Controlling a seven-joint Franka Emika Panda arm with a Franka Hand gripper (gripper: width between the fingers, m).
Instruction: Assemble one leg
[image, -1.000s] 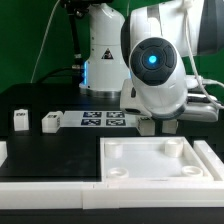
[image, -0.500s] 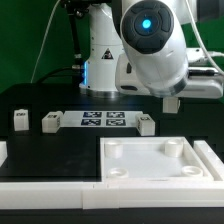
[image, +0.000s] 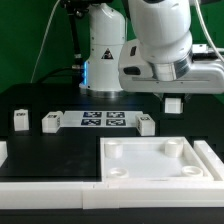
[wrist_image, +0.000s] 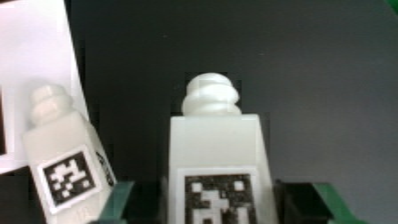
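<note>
White plastic leg (image: 172, 104) hangs in the gripper (image: 172, 99) above the black table (image: 60, 150), behind the far right corner of the tabletop (image: 160, 172) as the exterior view shows it. In the wrist view the jaws pinch the leg (wrist_image: 217, 140) by its two sides, low on the tagged body, with its knobbed end pointing away from the gripper (wrist_image: 217, 205). By the look of it the pick-up is done and the rest is open: the leg must be carried to a corner socket, stood in it and fastened. No socket that shows holds a leg. Counting: four legs in all, one held and three spare legs on the table, a first spare leg (image: 20, 120) and a second (image: 50, 122) toward the exterior view's left, a third (image: 146, 125) just beside the marker board (image: 103, 121). One tabletop, one marker board.
</note>
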